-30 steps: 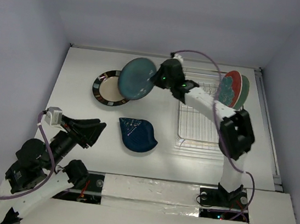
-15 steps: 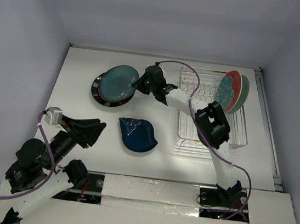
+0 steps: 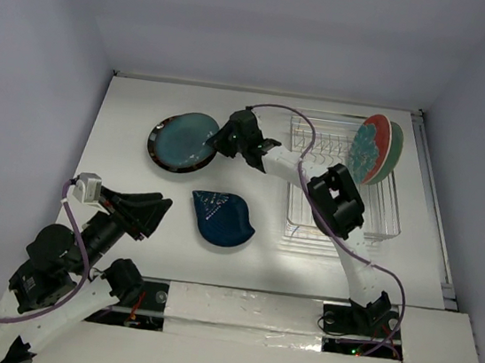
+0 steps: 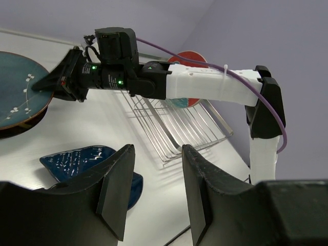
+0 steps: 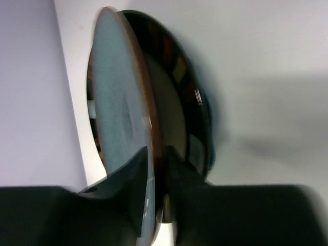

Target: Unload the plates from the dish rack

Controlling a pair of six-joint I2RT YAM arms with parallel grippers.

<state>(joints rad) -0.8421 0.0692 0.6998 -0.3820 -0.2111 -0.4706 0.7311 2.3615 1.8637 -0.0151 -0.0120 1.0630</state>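
Checking top view: right tool point(image 3: 224, 137) is clamped on the right rim of the teal plate point(image 3: 184, 138). That plate lies low over the dark-rimmed plate point(image 3: 160, 160), far-left on the bench point(image 3: 127, 104); can't tell if it's seated. Dish rack point(image 3: 337, 207) is off to the tool's right. The red-rimmed plate point(image 3: 370, 149) stands at its far end, with the pale green plate point(image 3: 393, 148) just behind. Leaf plate point(image 3: 222, 219) lies flat mid-bench. Left tool point(image 3: 151, 210) hangs by its base, spread and empty.

Left wrist: fingers point(image 4: 115, 179) apart, nothing between them.

Right wrist: teal plate point(image 5: 120, 113) sits edge-on, pinched between the fingers point(image 5: 136, 195). Dark-rimmed plate point(image 5: 179, 102) is close behind; contact unclear.

My read: let go here. The remaining plates lie rightward along the rack, and the right arm is nearer.
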